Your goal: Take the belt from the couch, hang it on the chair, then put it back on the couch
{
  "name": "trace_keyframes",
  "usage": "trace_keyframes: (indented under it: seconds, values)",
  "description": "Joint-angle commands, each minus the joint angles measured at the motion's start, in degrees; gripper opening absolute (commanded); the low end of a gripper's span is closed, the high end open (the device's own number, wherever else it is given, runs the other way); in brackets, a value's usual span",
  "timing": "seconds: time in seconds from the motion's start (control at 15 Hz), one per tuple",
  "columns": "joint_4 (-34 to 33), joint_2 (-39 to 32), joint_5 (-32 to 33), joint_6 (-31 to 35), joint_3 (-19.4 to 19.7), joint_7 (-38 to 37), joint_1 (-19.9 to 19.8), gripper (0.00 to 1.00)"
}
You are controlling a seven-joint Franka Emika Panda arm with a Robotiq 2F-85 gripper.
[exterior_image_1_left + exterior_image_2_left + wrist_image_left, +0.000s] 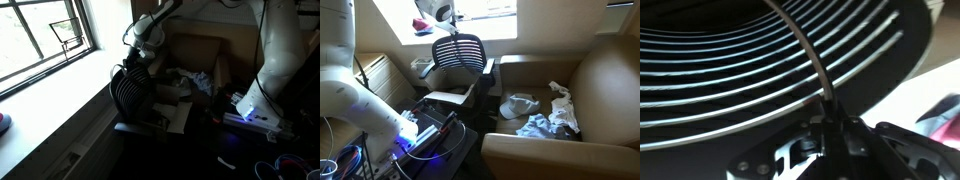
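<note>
My gripper is shut on a thin grey belt. In the wrist view the belt runs up from the jaws in a curve across the black ribbed back of the chair. In both exterior views the gripper is at the top edge of the chair back. The belt is a thin dark line across the chair back in exterior view 2. The brown couch stands beside the chair, apart from the gripper.
Crumpled clothes and a light cap lie on the couch seat. Papers and a box sit on the chair seat. The robot base with a blue light stands near. A window is behind the chair.
</note>
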State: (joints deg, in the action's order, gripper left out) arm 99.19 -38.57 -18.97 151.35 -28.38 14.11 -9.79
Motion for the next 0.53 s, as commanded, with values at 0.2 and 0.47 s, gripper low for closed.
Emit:
trace_keyframes:
  seconds: [0.2, 0.47]
  values:
    - [-8.84, 8.66, -15.97, -26.98, -11.93, 1.58, -11.37, 0.01]
    - [-13.49, 17.54, -37.45, -40.55, -3.35, 2.51, -11.31, 0.01]
